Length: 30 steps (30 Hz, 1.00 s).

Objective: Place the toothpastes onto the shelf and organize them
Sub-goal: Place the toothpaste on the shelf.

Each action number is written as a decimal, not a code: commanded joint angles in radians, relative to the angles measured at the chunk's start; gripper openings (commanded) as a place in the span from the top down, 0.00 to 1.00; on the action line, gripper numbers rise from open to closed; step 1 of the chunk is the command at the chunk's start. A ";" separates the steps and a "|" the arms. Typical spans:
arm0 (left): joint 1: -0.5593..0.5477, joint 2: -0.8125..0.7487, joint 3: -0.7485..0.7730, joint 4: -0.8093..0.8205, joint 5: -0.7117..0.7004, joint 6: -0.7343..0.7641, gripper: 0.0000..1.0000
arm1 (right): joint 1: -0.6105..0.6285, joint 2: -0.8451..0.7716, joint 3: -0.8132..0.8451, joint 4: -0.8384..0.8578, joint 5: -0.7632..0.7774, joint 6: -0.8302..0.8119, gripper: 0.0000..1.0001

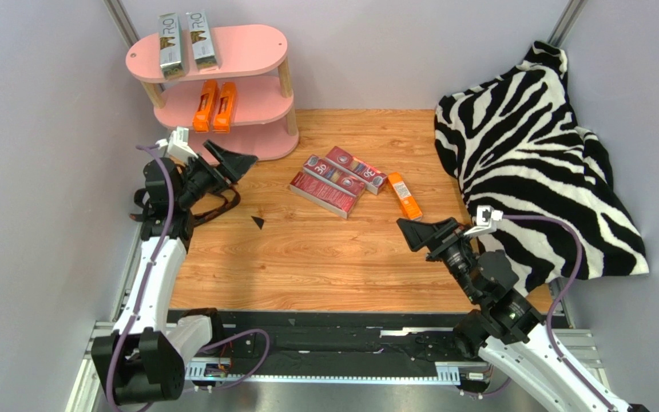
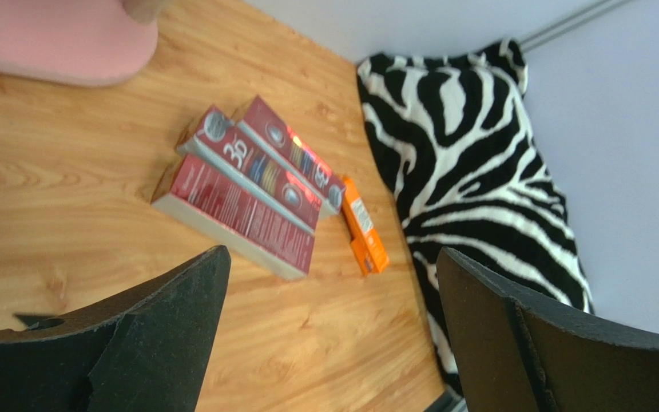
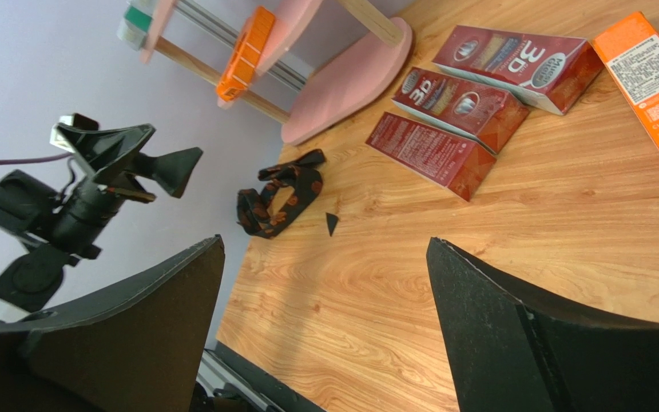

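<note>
Toothpastes, eight in all. Two silver-grey cartons (image 1: 170,45) with teal lettering lie side by side on the top board of the pink shelf (image 1: 251,51). Two orange cartons (image 1: 214,106) lie side by side on its middle board. On the worktop (image 1: 307,257) are three dark red cartons (image 1: 335,182) with white print, packed side to side at a slant. A lone orange carton (image 1: 405,196) lies just beside their right end (toward the zebra cloth (image 1: 531,154)). The shelf stands at the far left, oval boards on pale pegs.

Left hand (image 1: 225,161) hangs near the shelf's base, fingers spread wide, nothing between them. Right hand (image 1: 423,233) is likewise spread and empty, near the lone orange carton.

Only the top view shows the silver pair whole. The right wrist view shows the patterned black strap (image 3: 277,199) plainly, with a small black chip (image 3: 331,223) beside it. The left wrist view catches just the shelf's bottom board.
</note>
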 commanded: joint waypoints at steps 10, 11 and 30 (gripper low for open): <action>-0.188 -0.109 -0.011 -0.385 -0.087 0.286 0.01 | 0.002 0.318 0.250 -0.072 0.054 -0.263 0.00; -0.203 -0.106 -0.017 -0.390 -0.094 0.295 0.01 | 0.002 0.344 0.268 -0.085 0.067 -0.288 0.00; -0.433 0.087 -0.059 -0.318 -0.114 0.294 0.02 | -0.347 0.961 0.610 -0.290 -0.121 -0.523 0.00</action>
